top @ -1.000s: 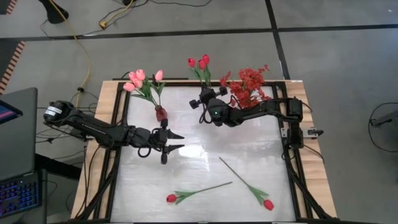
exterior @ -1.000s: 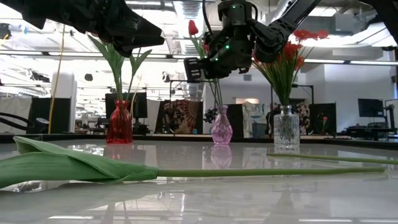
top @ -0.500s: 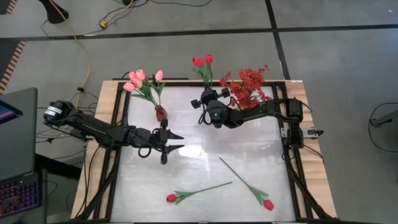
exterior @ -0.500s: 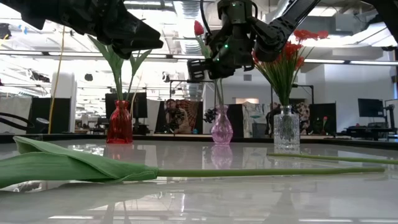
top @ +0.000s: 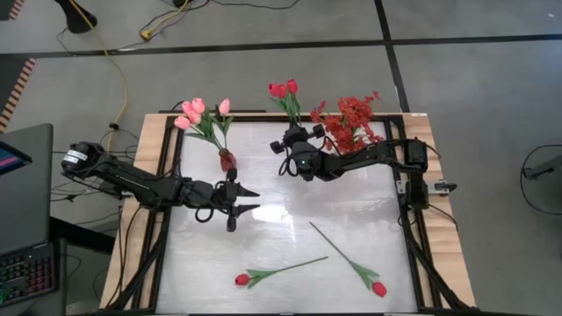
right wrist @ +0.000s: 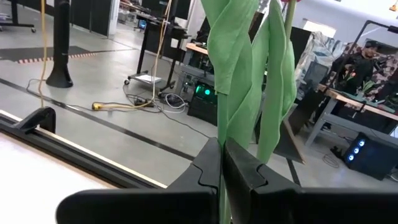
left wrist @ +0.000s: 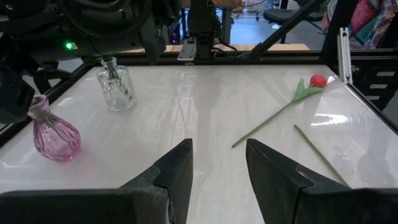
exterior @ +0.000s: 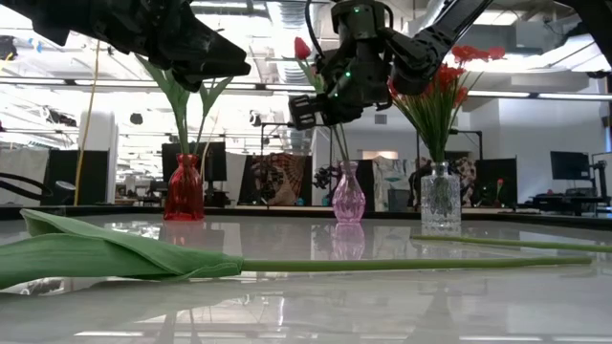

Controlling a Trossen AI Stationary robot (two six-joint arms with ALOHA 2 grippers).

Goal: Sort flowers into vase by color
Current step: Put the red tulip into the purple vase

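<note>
Right end effector (top: 290, 137) pinched shut on green stem (right wrist: 239, 93) of one red tulip (top: 283, 89), above the pink vase (exterior: 348, 197) at the far middle of the worktop (top: 290, 228). Left end effector (top: 250, 199) parted moderately and empty, hovering left of centre near the red vase (top: 227, 161) with pale pink tulips (top: 195, 112). Red blossom sprays (top: 351, 121) standing in the clear vase (exterior: 440, 198) at far right. Two more red tulips lying loose near the front: one (top: 278, 271) at centre, another (top: 349, 260) to its right.
</note>
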